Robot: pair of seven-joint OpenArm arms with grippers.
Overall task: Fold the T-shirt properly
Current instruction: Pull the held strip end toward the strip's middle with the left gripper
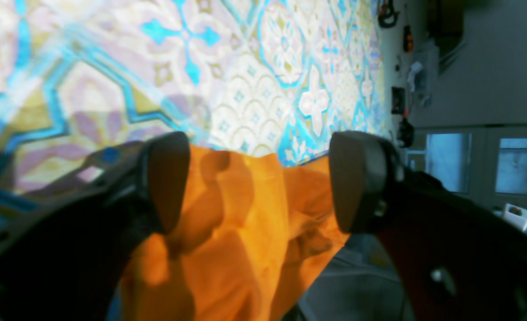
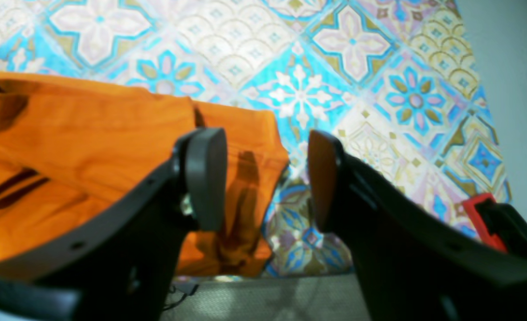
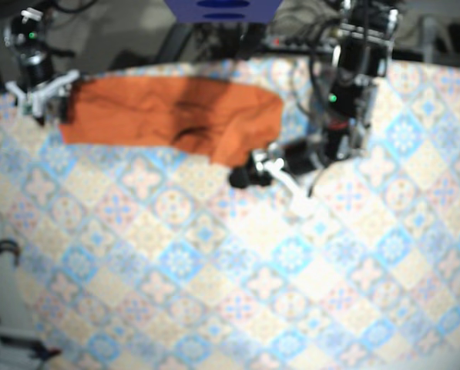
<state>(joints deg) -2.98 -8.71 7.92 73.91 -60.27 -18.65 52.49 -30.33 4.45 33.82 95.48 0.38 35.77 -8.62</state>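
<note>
Gaping wide, the left gripper (image 1: 263, 183) straddles one rumpled end of the orange T-shirt (image 1: 232, 232), with fabric between its pads but not pinched. The right gripper (image 2: 263, 178) is likewise parted and holds nothing, one pad over the T-shirt's opposite end, the other just past its edge. Beneath and beyond the T-shirt, a long band between both grippers, spreads the patterned tablecloth (image 2: 357, 67).

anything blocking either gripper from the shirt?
Nothing visible. The left gripper and right gripper, both open, are at opposite ends of the T-shirt, with only patterned tablecloth around it.
</note>
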